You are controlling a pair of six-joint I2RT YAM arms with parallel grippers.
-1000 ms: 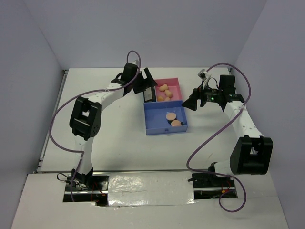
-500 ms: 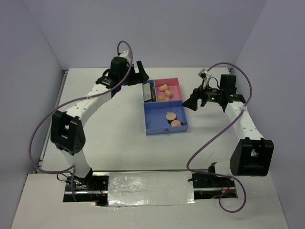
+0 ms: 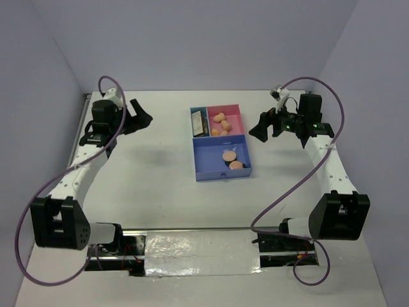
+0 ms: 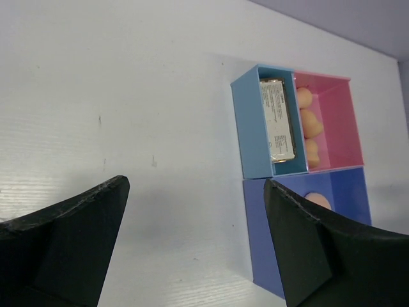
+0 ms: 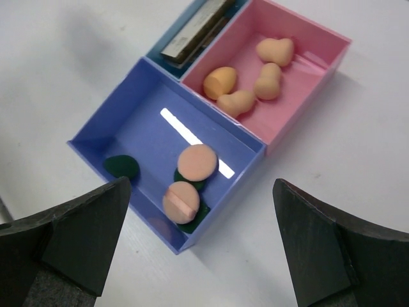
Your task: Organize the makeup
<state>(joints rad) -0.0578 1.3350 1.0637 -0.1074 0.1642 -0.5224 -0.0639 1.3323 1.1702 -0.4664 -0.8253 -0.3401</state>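
My left gripper (image 4: 195, 185) stood wide apart, holding nothing, well to the left of the tray (image 4: 246, 128). My right gripper (image 5: 201, 184) gaped empty near its right side. Peach sponges (image 5: 268, 82) lay in the pink compartment. Puffs (image 5: 197, 161) and green discs (image 5: 121, 167) lay in the purple one, and a palette (image 4: 277, 119) in the blue slot.

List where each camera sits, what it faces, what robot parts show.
Top external: above, behind the bases; looks down on table, both arms whole.
Left wrist: on left gripper; faces tray from its palette side; open fingers below.
Right wrist: on right gripper; faces tray's puffs, sponges; open fingers below.
Shared: both wrist views show palette and sponges.
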